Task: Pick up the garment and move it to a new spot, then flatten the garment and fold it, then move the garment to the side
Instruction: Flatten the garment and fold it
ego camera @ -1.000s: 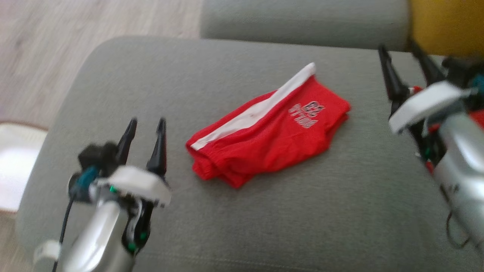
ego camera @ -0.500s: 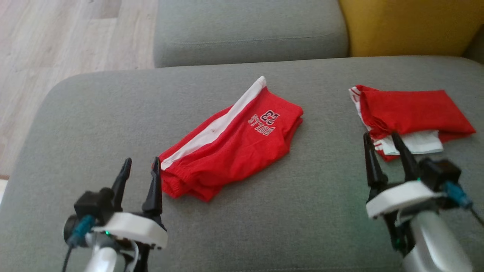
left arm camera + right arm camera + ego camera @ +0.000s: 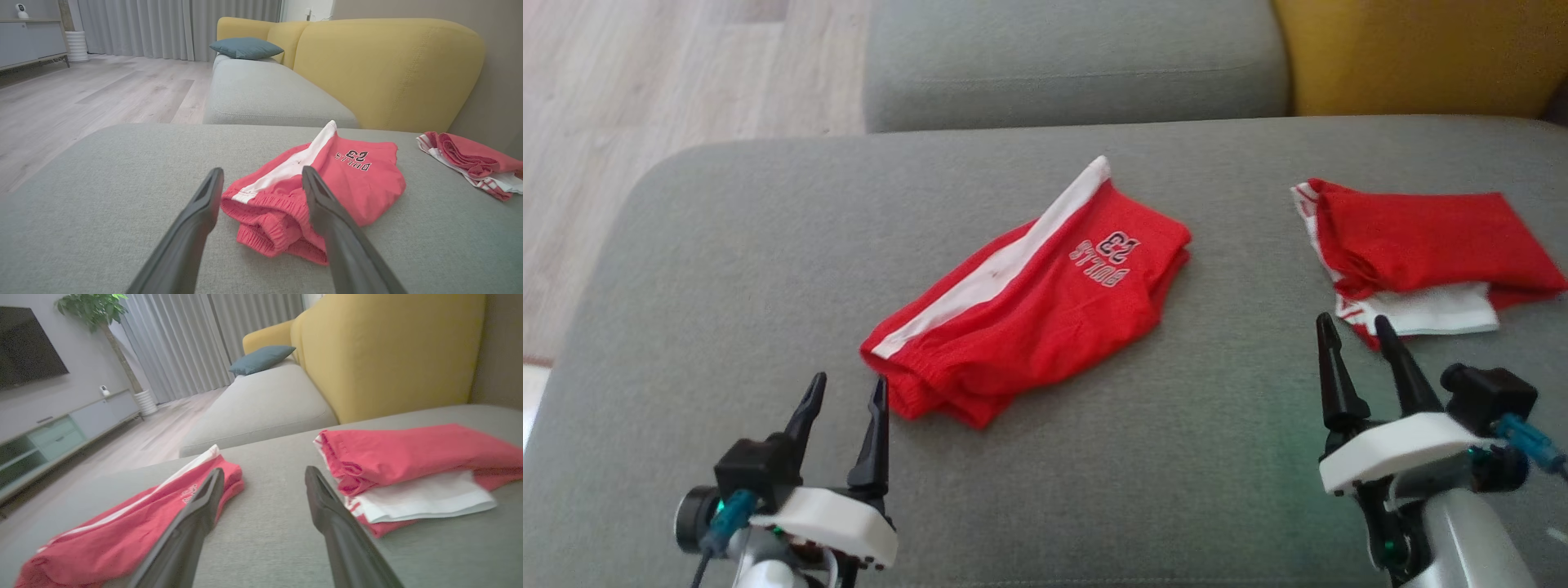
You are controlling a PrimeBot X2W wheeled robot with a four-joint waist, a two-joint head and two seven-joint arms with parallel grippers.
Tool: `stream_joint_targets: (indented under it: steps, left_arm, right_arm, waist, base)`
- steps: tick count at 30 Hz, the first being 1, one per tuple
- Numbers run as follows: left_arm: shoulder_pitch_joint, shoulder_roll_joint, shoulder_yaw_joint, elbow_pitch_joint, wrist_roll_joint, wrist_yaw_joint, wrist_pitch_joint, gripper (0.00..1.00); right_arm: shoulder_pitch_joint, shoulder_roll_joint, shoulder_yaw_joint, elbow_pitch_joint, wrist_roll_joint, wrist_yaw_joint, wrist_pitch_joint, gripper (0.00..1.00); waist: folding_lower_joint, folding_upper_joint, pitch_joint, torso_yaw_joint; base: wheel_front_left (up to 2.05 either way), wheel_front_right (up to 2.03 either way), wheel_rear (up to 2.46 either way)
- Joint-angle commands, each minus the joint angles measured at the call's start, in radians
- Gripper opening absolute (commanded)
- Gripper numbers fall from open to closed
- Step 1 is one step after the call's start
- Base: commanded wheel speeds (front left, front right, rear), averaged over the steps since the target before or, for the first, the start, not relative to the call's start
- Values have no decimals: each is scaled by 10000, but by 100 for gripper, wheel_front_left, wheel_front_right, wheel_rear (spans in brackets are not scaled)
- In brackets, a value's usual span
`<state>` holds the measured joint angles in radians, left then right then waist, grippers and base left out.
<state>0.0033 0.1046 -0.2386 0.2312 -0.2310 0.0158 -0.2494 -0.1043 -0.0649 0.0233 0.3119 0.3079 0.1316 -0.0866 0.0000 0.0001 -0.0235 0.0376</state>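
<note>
Shorts (image 3: 1029, 306) lie folded on the cushion (image 3: 768, 245), left claw (image 3: 848, 380) and right claw (image 3: 1352, 320) spread, empty.

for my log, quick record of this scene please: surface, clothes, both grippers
surface: grey cushion
middle: shorts, red with white stripe, loosely folded, lying flat
right side: folded garment, red and white, apart from the shorts
left gripper: open, empty, near the shorts' waistband end
right gripper: open, empty, just short of the folded garment
</note>
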Motion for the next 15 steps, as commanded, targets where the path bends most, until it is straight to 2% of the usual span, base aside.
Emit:
stream_joint_targets:
  steps: [1,6,15]
  left_arm:
    - [-523,-19,434,-267,81,-49,-124,100]
    - [-715,-104,343,63,483,-27,-124,100]
    - [-1158,-309,264,353,639,-22,-124,100]
  right_arm:
    - [-255,107,217,-384,287,-9,128,100]
    - [-595,140,-69,-204,2311,-9,1396,100]
    - [-1794,145,-852,1134,4443,-9,2735,100]
  waist:
    - [0,-1,132,207]
    - [0,-1,637,879]
    - [0,-1,1378,2266]
  base:
    - [0,0,0]
    - [0,0,0]
    - [0,0,0]
